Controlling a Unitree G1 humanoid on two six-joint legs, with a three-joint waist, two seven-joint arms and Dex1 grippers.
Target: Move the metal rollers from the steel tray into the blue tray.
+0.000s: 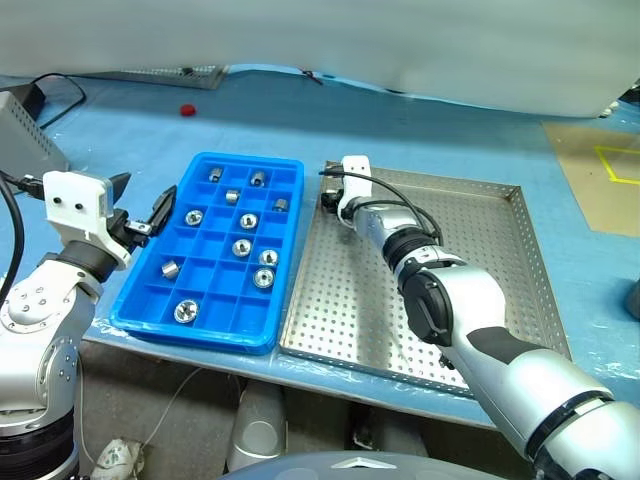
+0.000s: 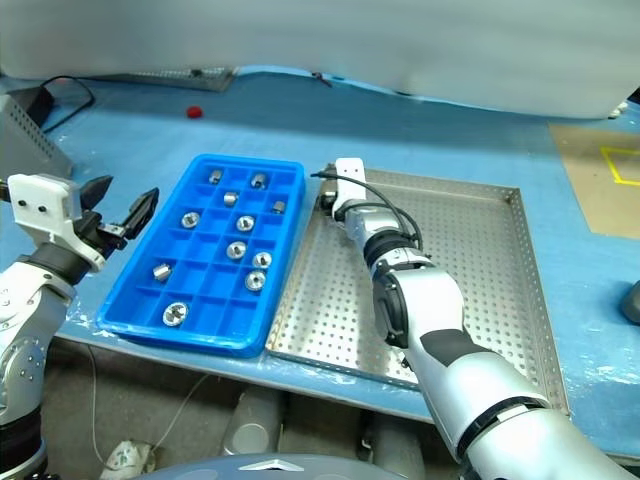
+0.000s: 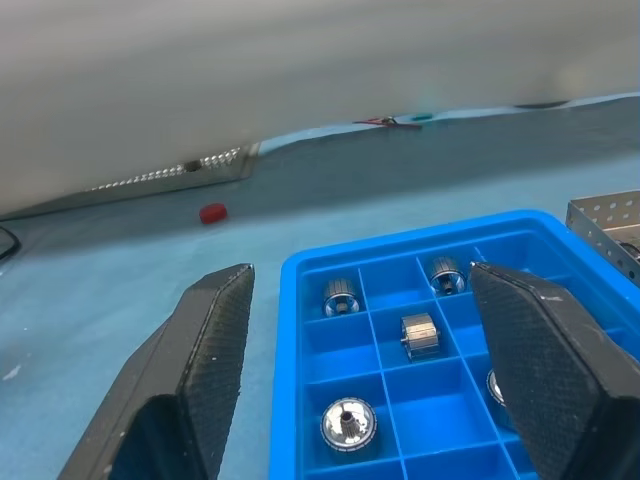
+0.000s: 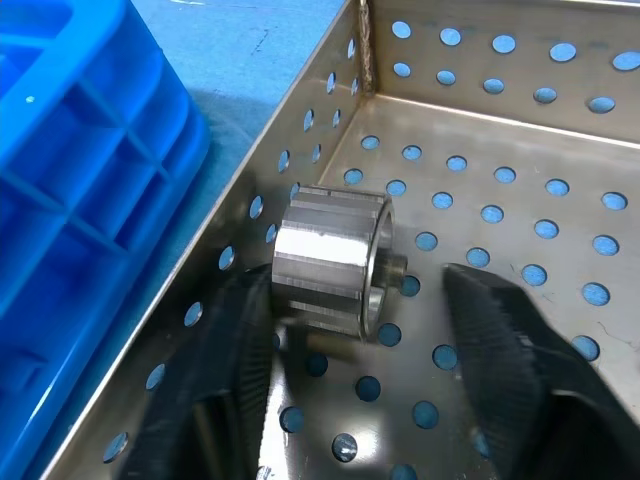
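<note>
So here's where we are: the counter (image 1: 150, 130) with the blue cover carries both trays side by side near its front edge, the steel tray (image 1: 480, 260) to the right and the blue tray (image 1: 205, 325) touching its left rim. The steel tray looks nearly cleared out; we can spot just one of the metal rollers (image 4: 330, 262) left in it, tucked into the far-left corner against the wall next to the blue tray. The blue tray already holds about ten rollers spread over its compartments.

Our right pincer (image 4: 345, 350) is parked right at that corner, fingers apart with the last roller sitting between them, not clamped yet as far as we can tell. The roller lies on its side, axis running roughly across from one finger to the other, so we'd guess the fingers will close on its end faces. Tight spot next to the wall, could slip.

Left pincer (image 3: 360, 360) hovers over the left edge of the blue tray, fingers wide apart, holding nothing. The right arm is clearly nearer.
</note>
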